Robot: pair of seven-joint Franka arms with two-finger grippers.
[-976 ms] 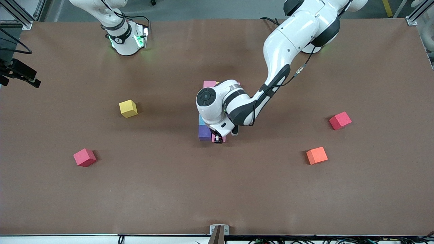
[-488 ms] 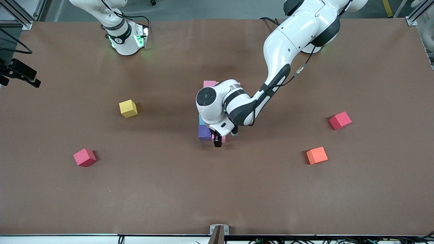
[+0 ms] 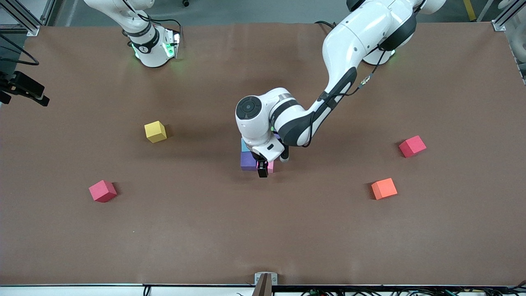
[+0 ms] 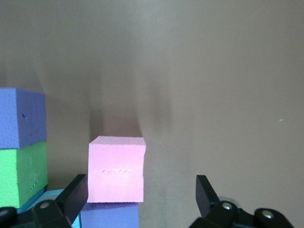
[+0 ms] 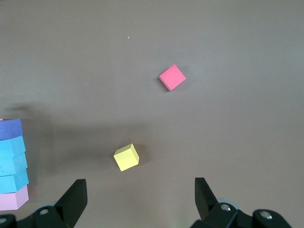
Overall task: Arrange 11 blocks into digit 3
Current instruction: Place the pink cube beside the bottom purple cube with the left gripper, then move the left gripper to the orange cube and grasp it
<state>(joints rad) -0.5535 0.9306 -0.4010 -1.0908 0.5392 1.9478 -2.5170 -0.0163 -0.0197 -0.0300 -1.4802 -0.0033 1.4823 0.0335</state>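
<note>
Room is lying wide around the digit 3 (image 3: 257,154), my landmark at mid-table; I am seeing bare brown table (image 3: 263,230) stretching from it down to the front edge. The yellow block (image 3: 155,131) is sitting well apart from it toward the right arm's end, with a red cube (image 3: 102,191) nearer the camera than that. Toward the left arm's end, the orange block (image 3: 384,188) and another red cube (image 3: 412,146) are lying well apart from the figure.

I am watching the left gripper (image 3: 263,169) hanging over the figure's camera-side end, fingers spread wide and gripping nothing. In the left wrist view the pink block (image 4: 117,168) is sitting between the fingers (image 4: 76,197), touching neither, beside a purple block (image 3: 248,161).

The right gripper (image 5: 137,199) is waiting up near its base, fingers open and empty, looking down on the yellow block.
</note>
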